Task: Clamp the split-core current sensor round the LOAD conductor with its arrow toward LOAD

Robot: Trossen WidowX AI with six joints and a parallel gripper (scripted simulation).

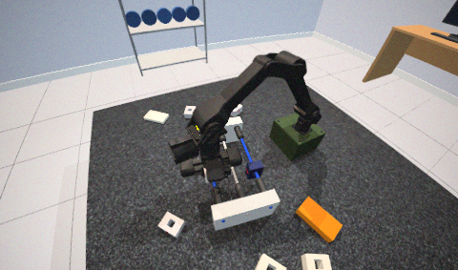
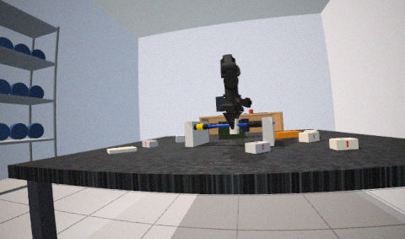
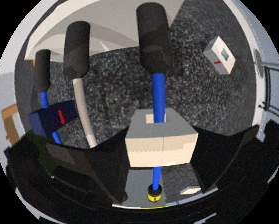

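Note:
The white split-core sensor point(image 3: 161, 150) point(image 2: 234, 128) sits round a blue conductor point(image 3: 159, 95) point(image 2: 217, 126). Its two halves meet at a thin seam in the wrist view, with no gap seen. My gripper point(image 3: 155, 127) point(image 2: 234, 122) is shut on the sensor, one finger on each side. In the top view the arm mostly hides the sensor. A yellow marker point(image 3: 154, 196) point(image 2: 201, 127) is on the far end of this conductor; its lettering is too small to read. No arrow on the held sensor can be made out, and the latch is not visible.
Beside it run a grey-white conductor point(image 3: 83, 110) and another blue one carrying a dark blue block point(image 1: 255, 169) point(image 3: 54, 119). White end supports point(image 1: 245, 212) point(image 2: 267, 131) hold the conductors. An orange block point(image 1: 319, 218), a green box point(image 1: 291, 143) and several pale blocks stand around.

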